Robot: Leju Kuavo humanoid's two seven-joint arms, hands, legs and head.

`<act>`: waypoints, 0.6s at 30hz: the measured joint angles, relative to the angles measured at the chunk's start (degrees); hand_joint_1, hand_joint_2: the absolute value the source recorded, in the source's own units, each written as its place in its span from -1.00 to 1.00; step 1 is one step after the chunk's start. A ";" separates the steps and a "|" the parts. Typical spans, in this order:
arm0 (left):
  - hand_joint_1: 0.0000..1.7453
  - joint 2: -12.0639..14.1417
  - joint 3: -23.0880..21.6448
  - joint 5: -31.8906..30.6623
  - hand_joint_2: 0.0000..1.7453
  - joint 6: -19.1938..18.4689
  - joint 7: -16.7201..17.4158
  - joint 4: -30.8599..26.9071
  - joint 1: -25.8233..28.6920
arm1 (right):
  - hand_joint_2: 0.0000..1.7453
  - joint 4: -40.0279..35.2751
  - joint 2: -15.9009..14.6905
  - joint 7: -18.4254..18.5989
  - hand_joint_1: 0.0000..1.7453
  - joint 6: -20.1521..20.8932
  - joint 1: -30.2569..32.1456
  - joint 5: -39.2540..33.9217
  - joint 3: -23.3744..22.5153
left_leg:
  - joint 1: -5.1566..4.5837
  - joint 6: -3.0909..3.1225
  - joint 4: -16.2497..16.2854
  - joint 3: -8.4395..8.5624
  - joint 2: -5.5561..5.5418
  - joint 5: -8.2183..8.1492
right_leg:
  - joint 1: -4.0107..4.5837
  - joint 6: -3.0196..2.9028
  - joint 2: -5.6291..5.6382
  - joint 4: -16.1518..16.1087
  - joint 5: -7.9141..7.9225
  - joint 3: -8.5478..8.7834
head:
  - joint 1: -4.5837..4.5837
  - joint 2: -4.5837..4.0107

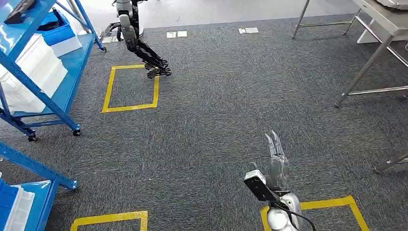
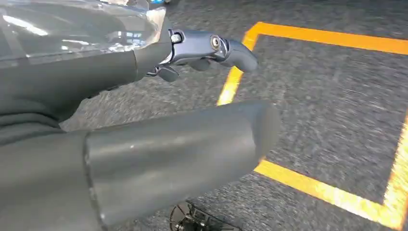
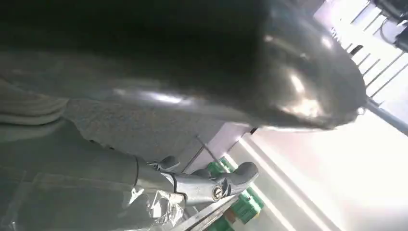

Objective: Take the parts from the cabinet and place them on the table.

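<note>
The blue cabinet [image 1: 62, 91] stands at the far left on castors, with white bins [image 1: 33, 67] and a blue bin [image 1: 53, 26] on its shelves. The steel table [image 1: 382, 21] is at the far right. My right hand [image 1: 275, 156] reaches forward over the carpet low in the head view, fingers straight and together, holding nothing. In the right wrist view that right hand [image 3: 202, 185] is also empty beside its thumb. My left hand [image 2: 192, 53] hangs above the floor, its fingers stretched out and its thumb apart, with nothing in it.
Another robot [image 1: 137, 41] stands at the back by a yellow taped square [image 1: 131, 87]. A second blue rack [image 1: 29, 192] is at the near left. Yellow tape marks [image 1: 332, 204] lie by my right arm. Grey carpet spreads between cabinet and table.
</note>
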 joint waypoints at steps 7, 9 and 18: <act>-1.00 0.28 0.00 -0.02 -1.00 0.26 0.09 -0.02 -0.26 | -1.00 0.22 -0.15 -0.96 -1.00 0.44 -0.51 -1.23 0.00 | -1.63 2.25 -16.24 8.42 2.76 6.03 | 0.37 0.50 -3.44 -0.28 -0.55 0.69 | 0.02 0.00; -1.00 0.11 0.00 -0.02 -1.00 0.26 0.13 0.00 -0.14 | -1.00 0.26 -0.39 -1.09 -1.00 0.44 -0.81 -1.34 -0.06 | -0.83 2.57 -18.09 9.84 1.53 7.16 | 0.58 1.21 -2.20 0.49 -1.14 0.56 | 0.05 0.00; -1.00 -0.22 0.00 0.04 -1.00 0.44 0.35 0.00 -0.23 | -1.00 1.22 -1.42 -1.84 -1.00 0.44 -0.37 -1.97 -0.37 | 0.22 2.00 -17.75 10.10 -4.56 6.91 | -1.65 4.45 4.06 2.09 -0.15 -0.98 | 0.26 0.00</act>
